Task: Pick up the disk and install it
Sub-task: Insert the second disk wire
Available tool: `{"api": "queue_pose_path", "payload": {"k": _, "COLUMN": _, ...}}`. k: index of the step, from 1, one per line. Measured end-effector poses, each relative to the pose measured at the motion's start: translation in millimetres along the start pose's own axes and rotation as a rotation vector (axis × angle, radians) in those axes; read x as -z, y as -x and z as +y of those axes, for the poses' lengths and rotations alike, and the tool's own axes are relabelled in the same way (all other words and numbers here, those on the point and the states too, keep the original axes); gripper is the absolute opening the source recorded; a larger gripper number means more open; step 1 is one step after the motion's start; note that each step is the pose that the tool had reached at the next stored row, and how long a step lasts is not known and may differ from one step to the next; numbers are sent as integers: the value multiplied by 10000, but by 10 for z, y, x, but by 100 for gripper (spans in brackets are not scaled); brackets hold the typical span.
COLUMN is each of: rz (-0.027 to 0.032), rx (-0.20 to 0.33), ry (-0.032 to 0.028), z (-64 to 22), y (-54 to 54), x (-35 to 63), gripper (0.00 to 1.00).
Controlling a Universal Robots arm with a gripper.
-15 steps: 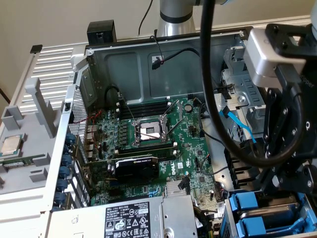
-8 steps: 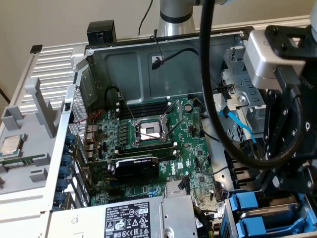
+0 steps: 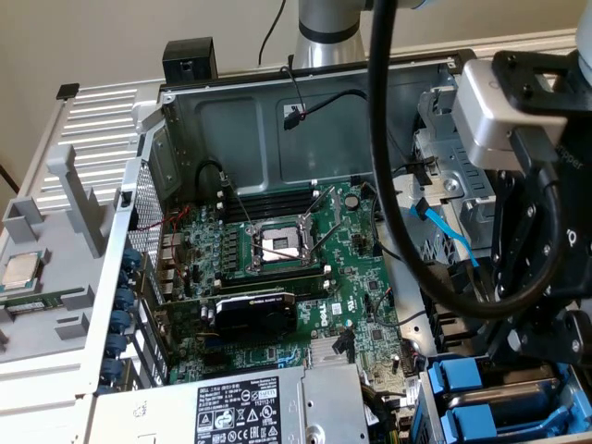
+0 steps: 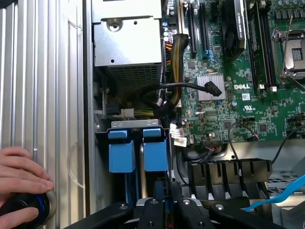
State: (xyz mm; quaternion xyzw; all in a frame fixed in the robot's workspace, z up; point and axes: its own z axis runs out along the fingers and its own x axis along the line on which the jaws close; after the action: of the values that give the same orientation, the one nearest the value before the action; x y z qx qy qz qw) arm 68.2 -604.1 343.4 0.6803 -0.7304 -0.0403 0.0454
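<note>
Even, diffuse overhead light is filling both views; soft glare is showing on the computer case [image 3: 277, 129] walls, shadows pooling inside, close foreground parts blurring slightly.

The computer case [image 3: 185, 120] lies open, with the motherboard [image 3: 277, 277] flat on its floor. The processor socket [image 3: 277, 245] sits mid-board, and the graphics card [image 3: 252, 313] is just in front of it. The power supply [image 3: 250, 407] lies at the case's near edge. To the exterior view's right of it, 2 drive carriers [image 3: 467, 398] stand side by side in the drive bay, the arm [image 3: 532, 231] above them. A hand [image 4: 21, 179] rests outside the case wall.
</note>
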Motion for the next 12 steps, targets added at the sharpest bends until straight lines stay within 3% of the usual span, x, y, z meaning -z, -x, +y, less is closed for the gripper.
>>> {"api": "queue_pose_path", "payload": {"k": 12, "rz": -5, "rx": -1, "ry": -47, "z": 17, "y": -1, "x": -5, "gripper": 16}}
